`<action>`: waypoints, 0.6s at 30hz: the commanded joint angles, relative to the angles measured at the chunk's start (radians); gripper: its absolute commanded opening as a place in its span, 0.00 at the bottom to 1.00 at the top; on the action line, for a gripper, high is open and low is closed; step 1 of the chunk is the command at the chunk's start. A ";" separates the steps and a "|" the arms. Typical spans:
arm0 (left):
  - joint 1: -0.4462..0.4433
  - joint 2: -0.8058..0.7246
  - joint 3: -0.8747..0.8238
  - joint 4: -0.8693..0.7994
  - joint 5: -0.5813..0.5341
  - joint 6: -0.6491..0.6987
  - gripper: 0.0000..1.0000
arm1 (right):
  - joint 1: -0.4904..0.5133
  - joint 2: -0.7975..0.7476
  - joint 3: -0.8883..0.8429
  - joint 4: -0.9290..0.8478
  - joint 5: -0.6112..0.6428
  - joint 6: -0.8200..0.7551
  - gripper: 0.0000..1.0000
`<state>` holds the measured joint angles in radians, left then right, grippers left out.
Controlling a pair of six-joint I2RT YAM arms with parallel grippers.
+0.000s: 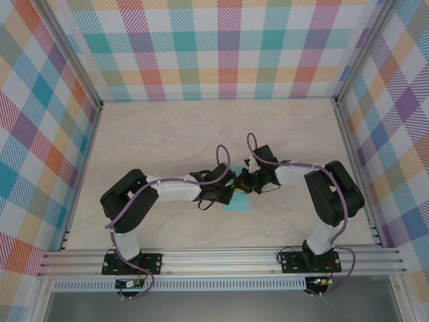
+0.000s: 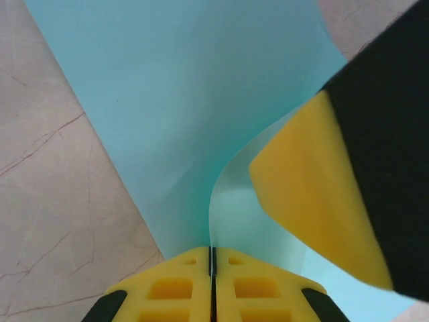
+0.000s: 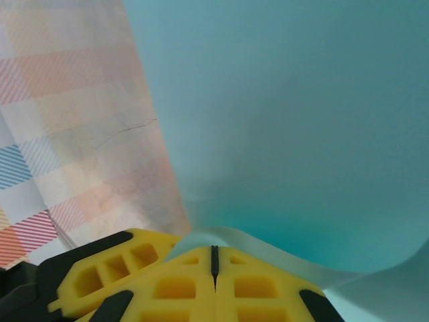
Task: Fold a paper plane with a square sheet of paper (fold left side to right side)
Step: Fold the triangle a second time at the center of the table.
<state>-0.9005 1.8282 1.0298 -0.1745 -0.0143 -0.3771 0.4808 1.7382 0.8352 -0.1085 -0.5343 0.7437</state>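
The square sheet of paper (image 1: 236,204) is light turquoise and lies mid-table under both wrists. My left gripper (image 2: 213,257) is shut on a raised edge of the sheet (image 2: 174,107); that edge runs straight into the seam between its yellow fingers (image 2: 167,285), and the paper curls up from the table. My right gripper (image 3: 214,256) is shut, its tips against a curled pale lip of the sheet (image 3: 295,100), with no paper seen in its seam. The right gripper's yellow finger (image 2: 315,201) hangs over the paper close beside the left one. In the top view the two grippers (image 1: 238,186) meet.
The beige marbled tabletop (image 1: 201,134) lies open behind and to both sides of the arms. Plaid walls (image 1: 221,47) enclose it on three sides, and an aluminium rail (image 1: 221,258) carries the arm bases at the near edge.
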 commanded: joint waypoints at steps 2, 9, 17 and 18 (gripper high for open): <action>0.009 0.043 -0.006 -0.026 0.026 0.014 0.07 | 0.010 0.020 0.035 -0.078 0.036 -0.059 0.04; 0.009 0.040 -0.003 -0.033 0.031 0.016 0.09 | 0.010 0.026 0.035 -0.140 0.087 -0.103 0.05; 0.009 0.025 -0.003 -0.036 0.043 0.013 0.12 | 0.010 0.038 0.017 -0.164 0.119 -0.121 0.05; 0.009 0.019 -0.003 -0.037 0.044 0.012 0.13 | 0.010 0.038 0.015 -0.166 0.123 -0.122 0.05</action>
<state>-0.8997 1.8297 1.0306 -0.1749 -0.0078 -0.3729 0.4858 1.7527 0.8585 -0.2184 -0.4522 0.6495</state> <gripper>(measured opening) 0.123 0.046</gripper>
